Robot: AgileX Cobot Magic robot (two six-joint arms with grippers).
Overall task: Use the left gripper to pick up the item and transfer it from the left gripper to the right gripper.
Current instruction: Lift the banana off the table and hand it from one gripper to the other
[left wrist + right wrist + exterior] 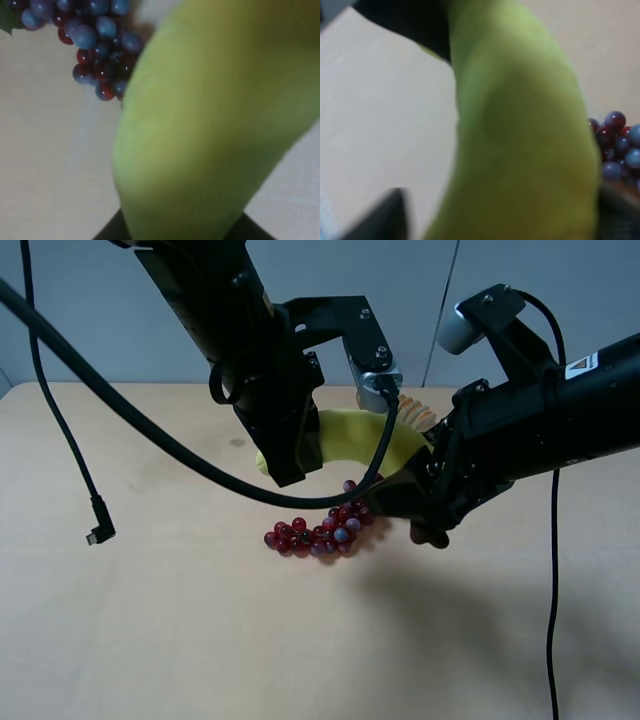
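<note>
**Crowded centre, open bench below**

Both arms meet at mid-frame, with the left gripper (287, 462) and right gripper (405, 495) flanking the banana (350, 435). The grape bunch (318, 530) lies directly beneath, and a bread roll (418, 416) sits behind. A cable (100, 515) dangles at the left. The lower bench (180, 640) lies bare.

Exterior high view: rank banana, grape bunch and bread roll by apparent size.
1. banana: looks largest, but it is lifted nearer the camera and partly hidden, so the lead is unsure.
2. grape bunch: lies on the table, mostly visible.
3. bread roll: only a sliver shows, so its real size cannot be told.
</note>
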